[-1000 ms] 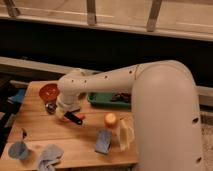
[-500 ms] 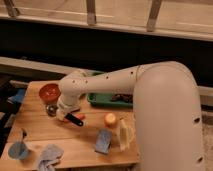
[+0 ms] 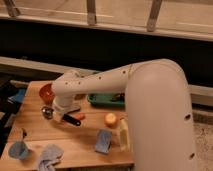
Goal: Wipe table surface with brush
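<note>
Gripper point(image 3: 61, 111) is held well above the table surface point(image 3: 80, 137), to the left of the green tray point(image 3: 100, 104) as the camera sees it; fingers drawn together, apparently clamped on the brush point(image 3: 48, 112)

- Brush position: round greyish head lies further left of the tray than the gripper, over the wood. Black handle pokes out on the tray side, below the tray's near-left corner. Cannot tell whether the bristles truly press on the wood or hang just above it
- Judged reason for the grip: holding mid-brush, close behind the head, lets the wrist guide it over the planks
- Thin orange-red stick point(image 3: 80, 117) lies just beside the handle tip, between brush and tray. A sweep toward the tray could knock it
- Red bowl point(image 3: 47, 92) stands left of the tray, behind the gripper, near enough to limit strokes away from the camera
- Blue sponge point(image 3: 103, 141) and orange ball point(image 3: 110, 119) lie in front of the tray, apart from the brush
- Arm point(image 3: 100, 80) pose: white link runs from the large body on the right, across above the tray, sloping down to the left; wrist bends down so the gripper points at the wood
- Step in hand, as judged: moving the brush over the board, open wood in front of it toward the camera
</note>
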`<action>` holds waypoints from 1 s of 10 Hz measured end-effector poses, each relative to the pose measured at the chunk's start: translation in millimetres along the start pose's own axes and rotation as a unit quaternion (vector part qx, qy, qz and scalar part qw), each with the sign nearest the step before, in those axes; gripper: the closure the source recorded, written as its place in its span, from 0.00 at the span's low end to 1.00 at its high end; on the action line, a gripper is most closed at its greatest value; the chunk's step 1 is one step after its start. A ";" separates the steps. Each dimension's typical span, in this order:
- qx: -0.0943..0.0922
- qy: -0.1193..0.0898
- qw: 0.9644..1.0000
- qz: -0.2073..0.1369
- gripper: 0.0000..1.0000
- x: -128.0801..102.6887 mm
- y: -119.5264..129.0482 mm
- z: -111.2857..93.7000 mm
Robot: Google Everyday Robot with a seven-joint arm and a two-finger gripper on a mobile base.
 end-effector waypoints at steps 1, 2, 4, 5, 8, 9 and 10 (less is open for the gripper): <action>0.005 0.007 1.000 -0.023 1.00 2.6 5.6 2.7; 0.007 0.013 0.999 -0.032 1.00 5.0 7.4 4.9; 0.001 0.025 0.999 -0.046 1.00 12.7 12.4 14.1; -0.006 0.030 0.999 -0.045 1.00 18.5 13.5 17.1; -0.013 0.034 0.998 -0.044 1.00 23.1 14.7 19.6; -0.014 0.035 0.998 -0.044 1.00 23.3 14.8 20.0; -0.013 0.035 0.998 -0.042 1.00 23.9 13.2 19.9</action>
